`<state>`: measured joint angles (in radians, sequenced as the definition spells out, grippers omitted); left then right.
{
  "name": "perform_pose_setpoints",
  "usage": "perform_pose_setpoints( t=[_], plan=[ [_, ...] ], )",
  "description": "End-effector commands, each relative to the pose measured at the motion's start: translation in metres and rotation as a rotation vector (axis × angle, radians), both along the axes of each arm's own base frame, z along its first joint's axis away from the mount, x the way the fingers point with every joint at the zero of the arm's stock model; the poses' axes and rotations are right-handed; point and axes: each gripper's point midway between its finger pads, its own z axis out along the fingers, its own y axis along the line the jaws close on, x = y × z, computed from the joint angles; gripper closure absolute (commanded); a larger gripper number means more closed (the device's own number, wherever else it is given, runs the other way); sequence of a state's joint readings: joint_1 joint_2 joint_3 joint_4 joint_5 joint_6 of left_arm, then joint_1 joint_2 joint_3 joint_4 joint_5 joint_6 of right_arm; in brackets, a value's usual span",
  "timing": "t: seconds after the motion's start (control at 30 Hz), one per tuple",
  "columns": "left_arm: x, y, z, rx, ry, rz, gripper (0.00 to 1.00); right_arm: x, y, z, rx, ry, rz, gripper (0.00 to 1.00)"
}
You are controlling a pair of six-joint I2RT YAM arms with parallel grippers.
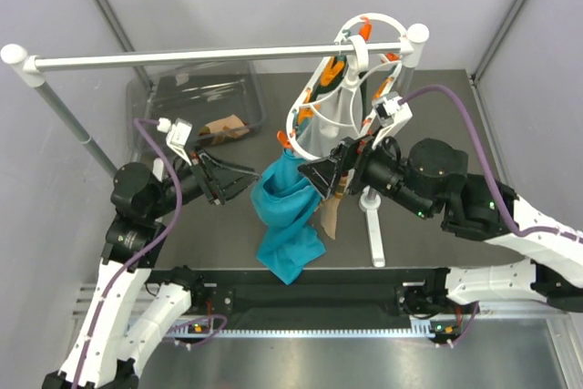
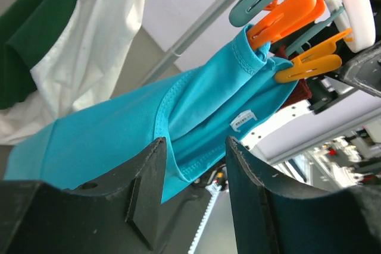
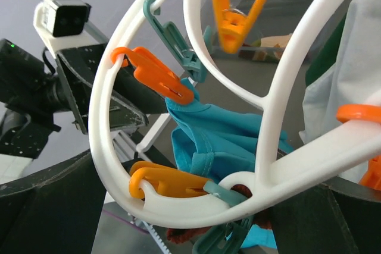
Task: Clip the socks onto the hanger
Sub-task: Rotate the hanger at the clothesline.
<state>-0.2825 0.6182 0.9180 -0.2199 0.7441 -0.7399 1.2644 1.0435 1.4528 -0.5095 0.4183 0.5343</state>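
The white ring hanger (image 3: 98, 129) hangs from the rail (image 1: 200, 56) in the upper right of the top view, tilted, its lower rim reaching down toward the centre of the frame. The right gripper (image 1: 321, 173) sits at that lower rim with its jaws spread wide; in its wrist view the ring passes between the two dark fingers and neither finger pinches it. A tan sock (image 1: 329, 218) hangs just below this gripper, beside the teal cloth (image 1: 287, 216). Its dark red part shows under the rim next to a teal clip (image 3: 223, 239).

An orange clip (image 3: 155, 75) bites the top of the teal cloth. The left gripper (image 2: 193, 150), left of centre, points at the cloth with its jaws apart, holding nothing. A second sock (image 1: 228, 127) lies in the clear bin (image 1: 168, 88) on the dark surface (image 1: 419, 107), up and left of the left gripper and apart from it.
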Motion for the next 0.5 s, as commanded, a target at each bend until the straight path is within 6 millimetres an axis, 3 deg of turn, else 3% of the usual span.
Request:
perform_pose_setpoints(
  t=[0.0,0.23,0.3,0.37,0.47],
  plan=[
    [-0.014,-0.006,0.013,-0.080,-0.051,-0.084,0.50,0.005,-0.017,0.007,0.013,-0.011,-0.046,0.00],
    [-0.033,-0.010,0.032,-0.197,-0.081,-0.180,0.48,0.001,-0.033,0.030,0.125,-0.081,-0.049,0.00],
    [-0.039,-0.010,0.036,-0.225,-0.074,-0.211,0.48,-0.003,-0.031,0.025,0.129,-0.098,-0.017,0.00],
    [-0.048,-0.010,0.048,-0.270,-0.103,-0.253,0.47,-0.008,-0.036,0.036,0.173,-0.134,0.004,0.00],
    [-0.065,-0.008,0.062,-0.337,-0.142,-0.319,0.49,-0.011,-0.037,0.033,0.172,-0.141,0.021,0.00]
  ],
)
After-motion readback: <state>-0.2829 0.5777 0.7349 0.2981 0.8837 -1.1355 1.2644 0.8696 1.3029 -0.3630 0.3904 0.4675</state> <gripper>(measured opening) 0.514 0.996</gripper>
